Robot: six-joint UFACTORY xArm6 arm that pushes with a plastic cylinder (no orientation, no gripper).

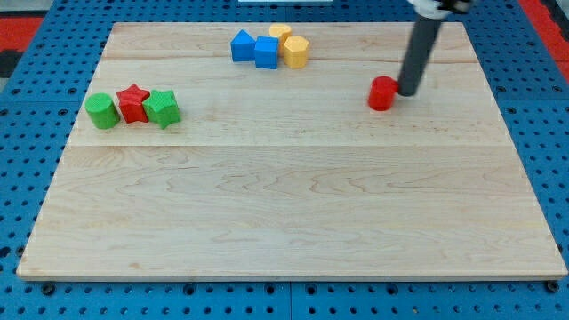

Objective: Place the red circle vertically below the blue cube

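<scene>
My tip (409, 92) sits touching the small red circle block (381, 93) on its right side, toward the view's upper right of the pale wooden counter (284, 204). Tool's a bare dark rod, nothing to open or hold; its upper end is cut off at the top edge. Blue cube block (266, 52) is well apart, top centre, w/ a blue triangular block (243, 45) at its left and 2 yellow blocks (291, 46) at its right, rear 1 partly hidden.

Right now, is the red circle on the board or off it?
On it: the red circle rests on the wooden board, with my tip at its right.
</scene>
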